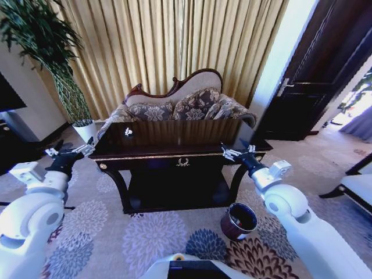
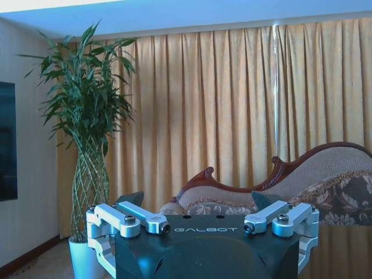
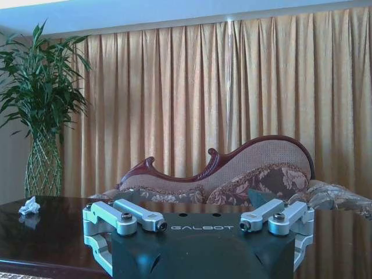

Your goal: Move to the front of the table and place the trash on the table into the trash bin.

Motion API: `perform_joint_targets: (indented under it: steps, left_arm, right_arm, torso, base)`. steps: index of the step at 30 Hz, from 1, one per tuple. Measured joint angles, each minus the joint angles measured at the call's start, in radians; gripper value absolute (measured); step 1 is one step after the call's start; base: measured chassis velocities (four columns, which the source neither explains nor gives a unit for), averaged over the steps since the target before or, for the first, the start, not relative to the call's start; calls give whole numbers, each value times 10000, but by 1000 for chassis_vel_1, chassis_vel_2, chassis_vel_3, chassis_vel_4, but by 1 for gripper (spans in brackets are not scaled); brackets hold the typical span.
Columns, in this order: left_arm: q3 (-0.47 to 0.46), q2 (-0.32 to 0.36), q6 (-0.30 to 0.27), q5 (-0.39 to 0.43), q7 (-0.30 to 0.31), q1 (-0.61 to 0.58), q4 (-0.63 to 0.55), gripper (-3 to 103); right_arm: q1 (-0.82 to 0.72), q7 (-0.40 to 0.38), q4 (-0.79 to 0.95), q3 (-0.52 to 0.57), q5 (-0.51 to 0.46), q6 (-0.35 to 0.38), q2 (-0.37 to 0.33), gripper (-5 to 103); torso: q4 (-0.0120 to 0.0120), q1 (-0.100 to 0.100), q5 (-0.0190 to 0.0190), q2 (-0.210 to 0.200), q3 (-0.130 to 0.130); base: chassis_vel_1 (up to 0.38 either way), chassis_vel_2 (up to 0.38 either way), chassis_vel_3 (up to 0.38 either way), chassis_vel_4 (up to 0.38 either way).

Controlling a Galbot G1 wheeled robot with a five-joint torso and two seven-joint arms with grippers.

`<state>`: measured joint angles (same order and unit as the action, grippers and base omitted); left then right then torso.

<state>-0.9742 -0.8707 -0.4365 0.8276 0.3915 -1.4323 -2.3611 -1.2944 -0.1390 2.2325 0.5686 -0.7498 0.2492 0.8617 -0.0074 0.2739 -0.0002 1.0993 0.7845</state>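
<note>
The long dark glossy table [image 1: 174,152] with gold trim stands straight ahead, and its top also lies below my right wrist camera [image 3: 58,235]. The one piece of trash showing is a small white crumpled scrap [image 1: 128,132] on the tabletop's far left part, seen too from the right wrist [image 3: 29,206]. The round maroon trash bin [image 1: 239,221] sits on the carpet by the table's front right leg. My left gripper [image 1: 74,146] hovers open off the table's left end [image 2: 197,203]. My right gripper [image 1: 238,149] is open and empty over the front right corner [image 3: 195,200].
A carved sofa [image 1: 180,103] with patterned cushions stands right behind the table, before gold curtains. A tall plant in a white pot [image 1: 85,130] is at the back left, near a black TV stand [image 1: 11,142]. A dark door [image 1: 314,75] and a chair [image 1: 356,187] are on the right.
</note>
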Motion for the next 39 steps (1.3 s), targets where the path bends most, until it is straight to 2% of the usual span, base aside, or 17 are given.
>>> perform_joint_targets:
  steps: [7,16,39]
  left_arm:
    - [15,75,9,-8,-6,128,-3,100]
    - [35,64,9,-15,-5,119,-78,100]
    - [-22,61,50,-36,-4,66,-122,100]
  right_arm:
    - [17,0,-41,-28,60,5,12,100]
    - [-13,-397,-29,54,175,207,21,100]
    - [-52,-408,-5,47,208,214,-4,100]
  torso:
    - [-1,0,1,0,0]
    - [0,1,0,-2,1]
    - [0,1,-1,-1,0]
  base:
    - [-34,27,37,-43]
    - [-93,84,91,-87]
    - [-81,74,78,-80]
